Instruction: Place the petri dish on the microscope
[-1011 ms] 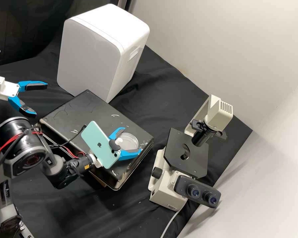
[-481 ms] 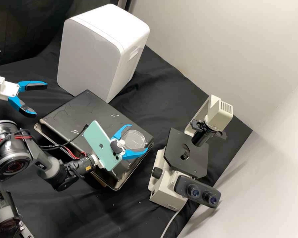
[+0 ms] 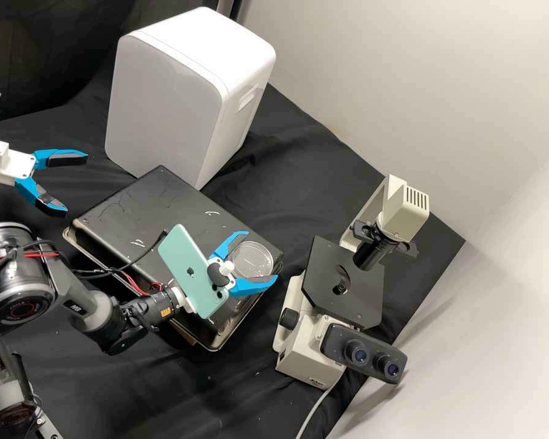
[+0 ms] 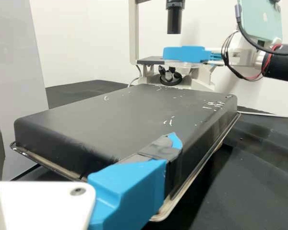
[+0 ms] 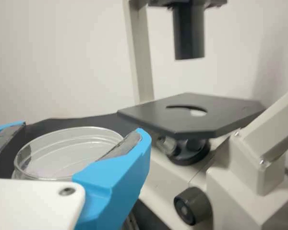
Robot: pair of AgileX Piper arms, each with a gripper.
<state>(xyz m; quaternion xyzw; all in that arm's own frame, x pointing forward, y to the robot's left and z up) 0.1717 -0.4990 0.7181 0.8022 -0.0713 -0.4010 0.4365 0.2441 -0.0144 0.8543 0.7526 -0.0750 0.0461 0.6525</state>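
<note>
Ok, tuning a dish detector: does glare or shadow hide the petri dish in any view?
High view: petri dish stands out against the dark tray, rim catching light. Right wrist view: evenly lit inside the right claw, faint rim highlights. Left wrist view: the claw's blue finger covers most of it.

The petri dish (image 3: 252,258) looks clear and glossy, the microscope stage (image 3: 354,299) matt black, the cloth (image 3: 299,171) wrinkled.

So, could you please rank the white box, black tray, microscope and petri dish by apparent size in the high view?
1. white box and black tray: about alike, so I will not rank them.
2. microscope.
3. petri dish, held in the right gripper.
</note>
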